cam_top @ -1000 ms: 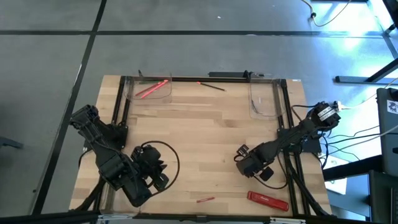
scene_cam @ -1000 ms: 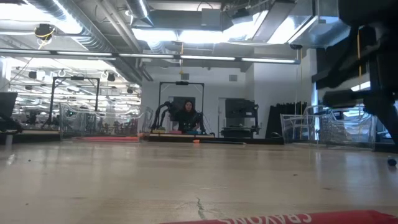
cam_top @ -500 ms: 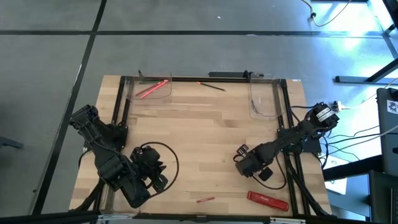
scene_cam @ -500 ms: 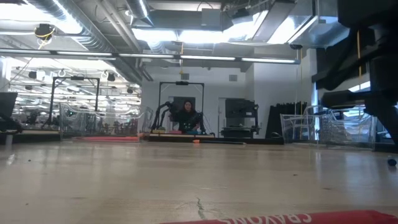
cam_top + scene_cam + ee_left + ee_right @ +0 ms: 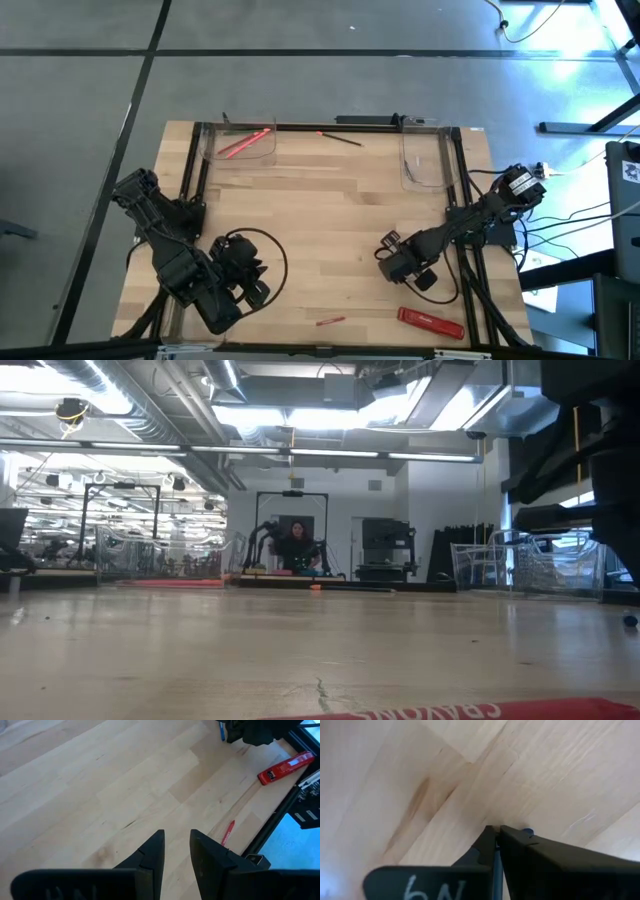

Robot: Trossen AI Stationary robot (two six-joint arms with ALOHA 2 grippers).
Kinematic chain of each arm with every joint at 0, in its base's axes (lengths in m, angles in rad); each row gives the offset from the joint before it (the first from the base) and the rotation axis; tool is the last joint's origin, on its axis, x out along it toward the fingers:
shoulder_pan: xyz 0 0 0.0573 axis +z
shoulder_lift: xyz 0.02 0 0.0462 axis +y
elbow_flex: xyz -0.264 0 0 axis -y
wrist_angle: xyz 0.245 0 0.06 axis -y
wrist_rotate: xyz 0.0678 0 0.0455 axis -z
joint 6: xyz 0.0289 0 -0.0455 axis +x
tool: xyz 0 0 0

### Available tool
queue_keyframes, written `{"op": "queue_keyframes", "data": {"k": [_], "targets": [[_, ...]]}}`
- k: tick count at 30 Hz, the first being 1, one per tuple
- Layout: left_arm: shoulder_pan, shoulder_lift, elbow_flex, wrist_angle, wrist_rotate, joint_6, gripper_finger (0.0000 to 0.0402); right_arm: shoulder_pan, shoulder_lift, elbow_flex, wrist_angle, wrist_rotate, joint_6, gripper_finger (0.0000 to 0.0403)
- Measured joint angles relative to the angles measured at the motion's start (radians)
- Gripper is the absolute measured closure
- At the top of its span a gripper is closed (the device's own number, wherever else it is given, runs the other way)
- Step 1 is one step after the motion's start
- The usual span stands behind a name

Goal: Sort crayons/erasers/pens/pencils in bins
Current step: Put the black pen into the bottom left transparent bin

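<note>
The right end effector (image 5: 388, 262) is bent low over the worktop (image 5: 320, 220), its fingers (image 5: 487, 842) pressed together on a thin blue pen (image 5: 527, 832) whose tip peeks past them. Just beside it, toward the near edge, lie one flat red bar (image 5: 431, 321) and one red crayon (image 5: 330, 321). The left end effector (image 5: 176, 851) hovers apart at the near left. Well beyond stand two clear bins (image 5: 425, 160); the left bin (image 5: 240, 146) holds two crayons (image 5: 244, 142), with one dark pencil (image 5: 340, 138) between the bins.

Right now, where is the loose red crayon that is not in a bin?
In the high view the loose crayon lies near the table's front edge, between the two arms, just left of the flat red bar.
</note>
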Motion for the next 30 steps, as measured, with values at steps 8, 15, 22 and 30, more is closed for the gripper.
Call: {"op": "queue_keyframes", "data": {"k": [8,15,22,30], "targets": [[0.000,0.000,0.000,0.000,0.000,0.000,0.0318,0.000,0.010,0.069,-0.030,-0.014,0.052,0.0385],[0.000,0.000,0.000,0.000,0.000,0.000,0.0318,-0.023,0.005,0.176,-0.052,-0.017,0.090,0.0385],[0.002,0.000,0.000,0.000,-0.016,0.001,0.0318,-0.101,0.005,0.294,-0.067,-0.015,0.057,0.0385],[0.002,0.000,0.000,-0.001,-0.021,0.014,0.0318,-0.202,0.005,0.568,-0.034,-0.006,-0.014,0.0386]]}}
